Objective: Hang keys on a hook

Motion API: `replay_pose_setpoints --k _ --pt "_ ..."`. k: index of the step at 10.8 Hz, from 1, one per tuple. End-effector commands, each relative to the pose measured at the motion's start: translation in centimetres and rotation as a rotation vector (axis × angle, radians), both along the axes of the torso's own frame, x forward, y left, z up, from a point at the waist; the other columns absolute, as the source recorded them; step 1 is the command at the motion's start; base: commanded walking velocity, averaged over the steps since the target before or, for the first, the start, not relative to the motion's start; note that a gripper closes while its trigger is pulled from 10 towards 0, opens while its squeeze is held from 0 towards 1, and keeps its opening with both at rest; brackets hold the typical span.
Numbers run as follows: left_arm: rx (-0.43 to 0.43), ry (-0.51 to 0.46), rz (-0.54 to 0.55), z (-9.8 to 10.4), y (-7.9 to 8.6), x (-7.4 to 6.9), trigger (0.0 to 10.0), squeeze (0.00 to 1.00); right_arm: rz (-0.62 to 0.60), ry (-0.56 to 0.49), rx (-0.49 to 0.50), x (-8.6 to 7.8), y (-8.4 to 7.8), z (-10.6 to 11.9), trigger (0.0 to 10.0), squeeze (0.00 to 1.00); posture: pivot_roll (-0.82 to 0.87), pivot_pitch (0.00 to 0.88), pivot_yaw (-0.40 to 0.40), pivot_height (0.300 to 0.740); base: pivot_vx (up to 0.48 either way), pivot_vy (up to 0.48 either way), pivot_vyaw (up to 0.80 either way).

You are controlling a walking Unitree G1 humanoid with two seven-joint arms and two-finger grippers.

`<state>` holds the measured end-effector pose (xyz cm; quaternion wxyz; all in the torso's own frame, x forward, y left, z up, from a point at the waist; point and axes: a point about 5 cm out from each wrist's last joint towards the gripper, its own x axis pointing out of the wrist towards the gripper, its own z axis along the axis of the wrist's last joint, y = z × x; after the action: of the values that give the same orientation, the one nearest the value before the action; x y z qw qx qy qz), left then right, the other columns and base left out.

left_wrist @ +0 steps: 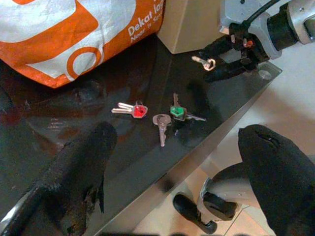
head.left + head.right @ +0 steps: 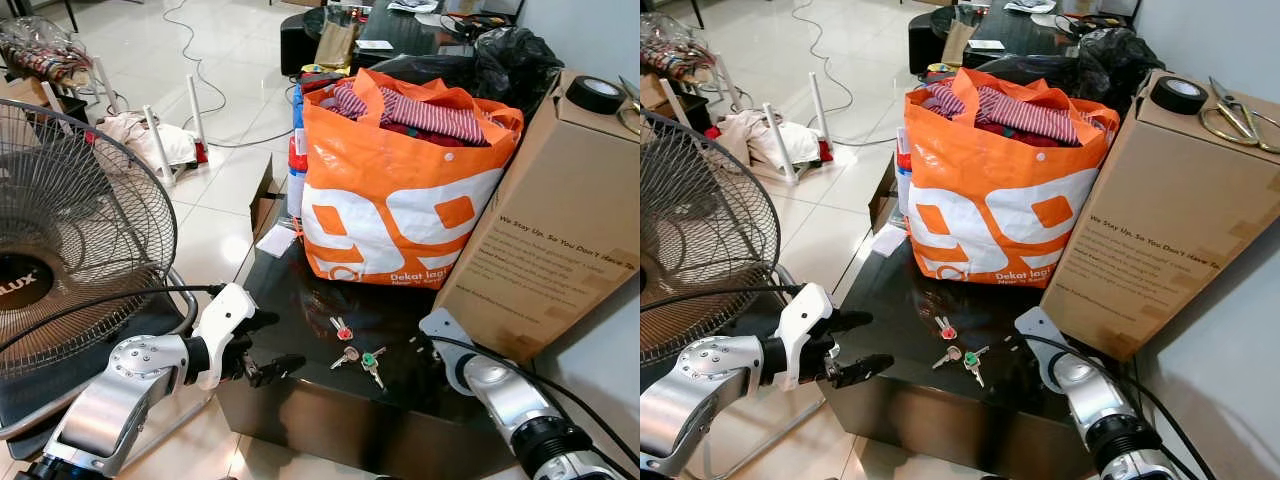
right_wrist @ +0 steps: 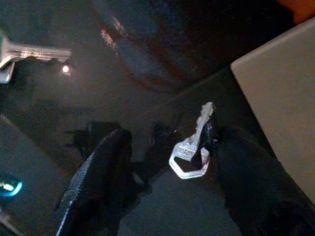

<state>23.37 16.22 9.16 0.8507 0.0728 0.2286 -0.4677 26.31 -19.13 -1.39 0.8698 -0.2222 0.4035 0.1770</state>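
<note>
On the glossy black table top (image 2: 300,320), near the orange and white shopping bag (image 2: 400,210), lie a red-capped key (image 2: 342,328), a plain silver key (image 2: 347,355) and a green-capped key (image 2: 371,361). The left gripper (image 2: 262,345) hovers at the table's left edge, fingers spread. The right wrist view reveals the right gripper (image 3: 170,172), fingers apart, around a small silver key (image 3: 193,150) beside the tan cardboard box (image 2: 560,220).

Table (image 2: 300,310): glossy dark top, smooth, reflective. Keys (image 2: 360,357): bright metal w/ red/green plastic heads; bare silver key (image 3: 193,147) also metal. Bag (image 2: 400,200): shiny woven plastic, creased. Box (image 2: 550,230): matt cardboard. Gripper fingers (image 1: 81,172): matt black, rough. Arms (image 2: 120,390): brushed silver metal.
</note>
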Motion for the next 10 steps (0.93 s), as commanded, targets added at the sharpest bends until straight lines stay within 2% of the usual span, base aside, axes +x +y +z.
replay_pose_setpoints --k 1,2,3,4,5,6,7,8,9,10 --pt "0.014 -0.009 -0.001 0.1 0.0 0.1 10.0 0.58 0.063 0.001 -0.088 -0.1 -0.8 0.0 10.0 1.00 -0.10 0.008 -0.063 0.740 0.000 0.000 0.00" --pt "0.014 -0.008 0.000 0.1 0.1 0.2 10.0 0.58 0.074 0.016 -0.091 -0.3 -0.6 -0.1 10.0 1.00 -0.10 0.011 -0.063 0.740 0.000 0.000 0.00" --pt "0.014 -0.008 0.001 0.1 0.1 0.2 10.0 0.57 0.066 0.012 -0.045 -0.3 -0.2 0.0 10.0 1.00 -0.10 0.012 -0.063 0.740 0.000 0.000 0.00" --pt "0.013 -0.007 0.002 0.1 0.1 0.1 10.0 0.58 0.061 0.020 -0.067 -0.3 -0.3 0.0 10.0 1.00 -0.10 0.015 -0.061 0.740 0.000 0.000 0.00" --pt "0.013 -0.005 0.002 0.1 0.1 0.1 10.0 0.57 -0.062 0.069 0.146 -0.7 0.5 -0.5 10.0 1.00 -0.10 0.017 -0.061 0.740 0.000 0.000 0.00" --pt "0.014 -0.005 0.003 0.1 0.1 0.1 10.0 0.58 0.122 0.011 -0.156 -0.4 -0.4 -0.4 10.0 0.34 -0.10 0.016 -0.061 0.740 0.000 0.000 0.00" --pt "0.015 -0.004 0.005 0.1 0.1 0.1 10.0 0.58 -0.032 0.058 0.049 -0.7 0.3 -0.7 10.0 0.00 -0.10 0.019 -0.061 0.740 0.000 0.000 0.00" --pt "0.018 -0.003 0.006 0.1 0.2 0.1 10.0 0.58 0.117 0.009 -0.165 -0.7 -0.5 -0.7 10.0 0.00 -0.10 0.020 -0.060 0.740 0.000 0.000 0.00" --pt "0.019 -0.002 0.006 0.0 0.2 0.2 10.0 0.57 -0.026 0.054 0.031 -0.9 0.3 -0.9 10.0 0.00 -0.10 0.021 -0.059 0.740 0.000 0.000 0.00" --pt "0.018 -0.001 0.006 0.0 0.2 0.2 10.0 0.58 0.015 0.057 0.005 -1.2 0.0 -1.2 10.0 0.00 -0.10 0.021 -0.058 0.740 0.000 0.000 0.00"
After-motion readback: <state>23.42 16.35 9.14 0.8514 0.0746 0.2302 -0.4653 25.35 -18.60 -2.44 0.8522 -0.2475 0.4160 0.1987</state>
